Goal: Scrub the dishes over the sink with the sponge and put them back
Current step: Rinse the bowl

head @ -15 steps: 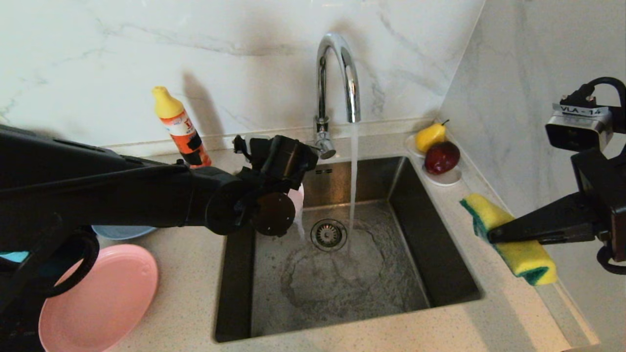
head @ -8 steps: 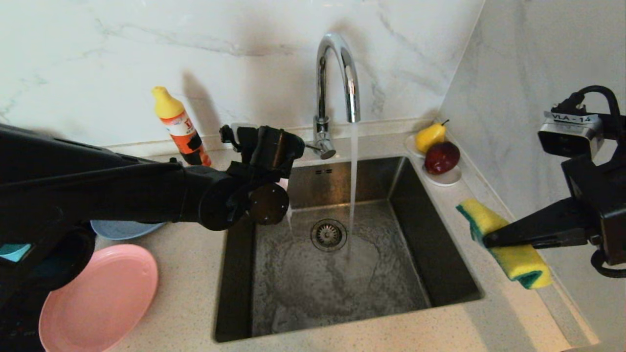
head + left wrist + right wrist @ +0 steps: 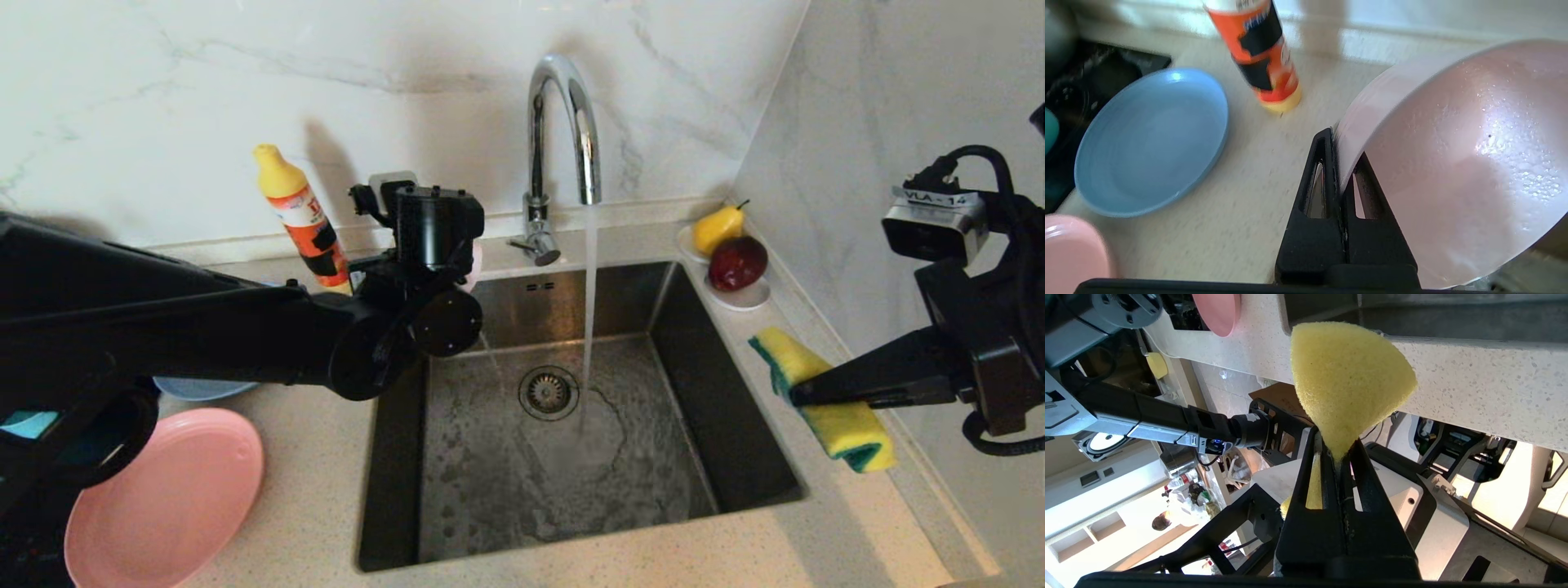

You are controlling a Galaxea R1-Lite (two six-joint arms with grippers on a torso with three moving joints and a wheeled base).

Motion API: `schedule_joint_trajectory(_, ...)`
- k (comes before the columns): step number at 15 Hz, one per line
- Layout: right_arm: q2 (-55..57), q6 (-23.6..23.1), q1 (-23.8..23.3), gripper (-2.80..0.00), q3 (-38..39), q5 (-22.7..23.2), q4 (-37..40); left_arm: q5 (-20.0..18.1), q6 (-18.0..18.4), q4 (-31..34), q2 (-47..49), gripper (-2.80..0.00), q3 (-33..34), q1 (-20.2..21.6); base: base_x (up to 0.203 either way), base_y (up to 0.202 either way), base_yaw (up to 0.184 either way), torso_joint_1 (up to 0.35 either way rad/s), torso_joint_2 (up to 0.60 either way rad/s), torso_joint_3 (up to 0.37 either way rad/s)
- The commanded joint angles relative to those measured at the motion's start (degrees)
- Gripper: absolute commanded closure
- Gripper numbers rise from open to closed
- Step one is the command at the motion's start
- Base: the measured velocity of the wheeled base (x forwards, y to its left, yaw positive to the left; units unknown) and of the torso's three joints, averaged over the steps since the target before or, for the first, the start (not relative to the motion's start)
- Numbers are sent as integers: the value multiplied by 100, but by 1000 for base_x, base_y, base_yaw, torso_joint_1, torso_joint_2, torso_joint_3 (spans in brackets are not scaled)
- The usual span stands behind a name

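The left end effector [image 3: 1340, 179], clamped on the wet pale pink bowl [image 3: 1457, 163], is carrying it away from the sink [image 3: 735, 482] toward the blue plate [image 3: 1151, 141]; rinsing seems finished. The right end effector [image 3: 796, 398] is pinching the sponge [image 3: 816, 408] beside the sink.

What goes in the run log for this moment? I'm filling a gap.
left gripper: shut on pink bowl, by sink | right gripper: shut on sponge, over counter | faucet: running

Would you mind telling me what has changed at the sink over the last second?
The left gripper, shut on the pale pink bowl, has lifted it away from the sink toward the back-left counter near the detergent bottle. The right gripper, clamping the sponge, drifted slightly toward the sink. The tap keeps running; the plates haven't moved.
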Motion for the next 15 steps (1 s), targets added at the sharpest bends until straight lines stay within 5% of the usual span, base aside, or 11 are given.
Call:
schedule_joint_trajectory(1, 65, 19, 9, 0, 29, 28, 27, 7, 421, -965, -75, 0, 269, -1, 0, 0, 0, 0, 0, 0)
schedule_joint_trajectory(8, 102, 10, 0, 0, 58, 64, 27, -464, 2350, -3850, -163, 0, 769, -12, 0, 0, 0, 0, 0, 0)
schedule_joint_trajectory(13, 75, 19, 0, 0, 58, 55, 27, -492, 2415, -3897, -152, 0, 902, -8, 0, 0, 0, 0, 0, 0)
schedule_joint_trajectory(15, 58, 19, 0, 0, 58, 55, 27, -492, 2393, -3413, -201, 0, 884, 14, 0, 0, 0, 0, 0, 0)
